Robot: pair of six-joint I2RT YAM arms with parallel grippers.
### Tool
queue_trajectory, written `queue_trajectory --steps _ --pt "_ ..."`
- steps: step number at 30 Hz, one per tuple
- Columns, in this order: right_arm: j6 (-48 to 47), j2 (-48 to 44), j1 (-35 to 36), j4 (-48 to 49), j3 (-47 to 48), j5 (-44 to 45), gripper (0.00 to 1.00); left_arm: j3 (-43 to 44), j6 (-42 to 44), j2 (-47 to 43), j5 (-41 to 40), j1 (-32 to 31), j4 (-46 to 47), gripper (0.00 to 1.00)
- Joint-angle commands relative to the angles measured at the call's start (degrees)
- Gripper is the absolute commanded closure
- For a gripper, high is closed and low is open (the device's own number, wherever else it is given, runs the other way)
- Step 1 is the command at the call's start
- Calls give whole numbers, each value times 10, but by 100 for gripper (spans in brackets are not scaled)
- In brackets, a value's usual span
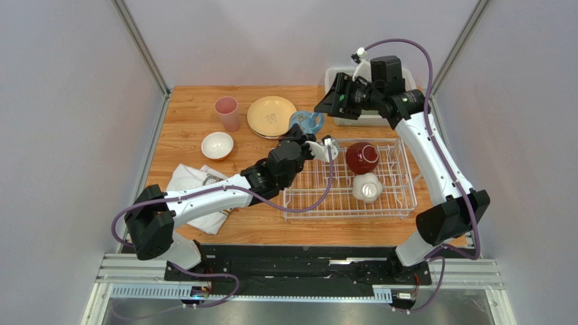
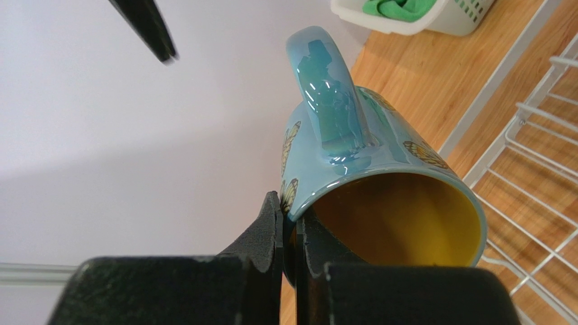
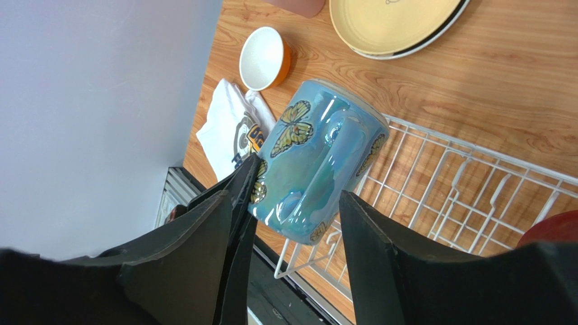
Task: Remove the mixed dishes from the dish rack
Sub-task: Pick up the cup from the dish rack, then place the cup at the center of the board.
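Both left fingers [image 2: 266, 237] clamp the rim of the light-blue mug [image 2: 342, 152].

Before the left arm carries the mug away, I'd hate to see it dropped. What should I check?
1. Left gripper shut on the mug rim: ok.
2. Right gripper open: ok.
3. Right gripper clear of the mug: ok.
4. Bare table for setting down: ok.
5. Rack emptied: not ok, red bowl and white bowl inside.
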Motion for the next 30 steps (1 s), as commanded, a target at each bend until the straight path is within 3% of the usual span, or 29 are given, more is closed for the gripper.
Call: queue_trajectory --steps 1,11,18,30 --pt "-7 -32 -16 38 31 -25 37 0 7 -54 9 17 33 100" --pt "-16 -35 -38 34 24 -23 36 63 -159 -142 89 151 -143 100" --pt "-19 -24 -42 34 26 -19 36 92 -214 -184 151 249 -227 100" --pt "-23 -16 -45 34 19 -22 37 241 -336 -95 270 490 -372 100"
